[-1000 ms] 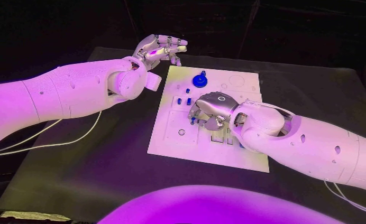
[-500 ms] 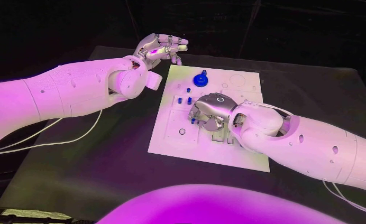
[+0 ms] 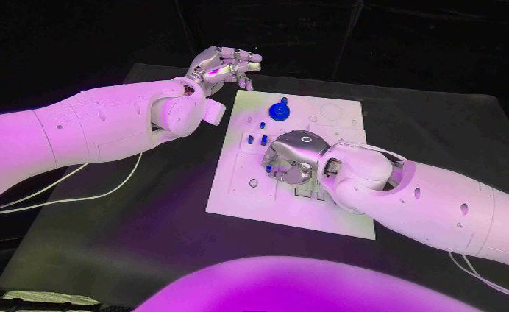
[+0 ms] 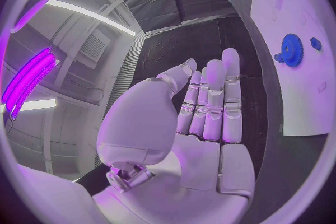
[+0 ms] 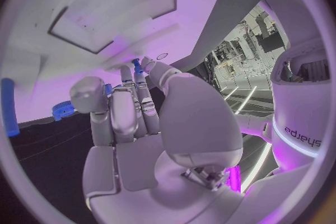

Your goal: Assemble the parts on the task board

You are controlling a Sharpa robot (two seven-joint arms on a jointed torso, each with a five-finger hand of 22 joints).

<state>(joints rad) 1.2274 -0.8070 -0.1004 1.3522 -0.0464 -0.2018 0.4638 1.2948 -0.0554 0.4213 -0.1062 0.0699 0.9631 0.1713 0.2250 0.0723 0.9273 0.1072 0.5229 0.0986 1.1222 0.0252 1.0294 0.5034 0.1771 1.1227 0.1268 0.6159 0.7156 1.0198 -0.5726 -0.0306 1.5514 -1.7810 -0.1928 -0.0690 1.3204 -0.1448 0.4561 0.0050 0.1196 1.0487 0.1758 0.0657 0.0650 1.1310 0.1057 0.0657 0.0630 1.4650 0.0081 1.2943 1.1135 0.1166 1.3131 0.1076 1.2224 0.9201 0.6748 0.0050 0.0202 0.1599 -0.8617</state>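
On the task board (image 3: 239, 194), a small blue peg (image 5: 136, 65), judged light, rigid and slippery, is pinched by right hand (image 3: 292, 157) fingertips; left hand (image 3: 221, 65) fingers loosely curled, empty

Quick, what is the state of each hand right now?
Left hand: open, fingers straight, holding nothing.
Right hand: holding a small blue part between its fingertips, on the white task board.

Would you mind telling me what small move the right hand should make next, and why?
Probably open the right hand to let go of the small blue part pinched at its fingertips, since it already stands on the task board, while the left hand waits open beyond its far edge.
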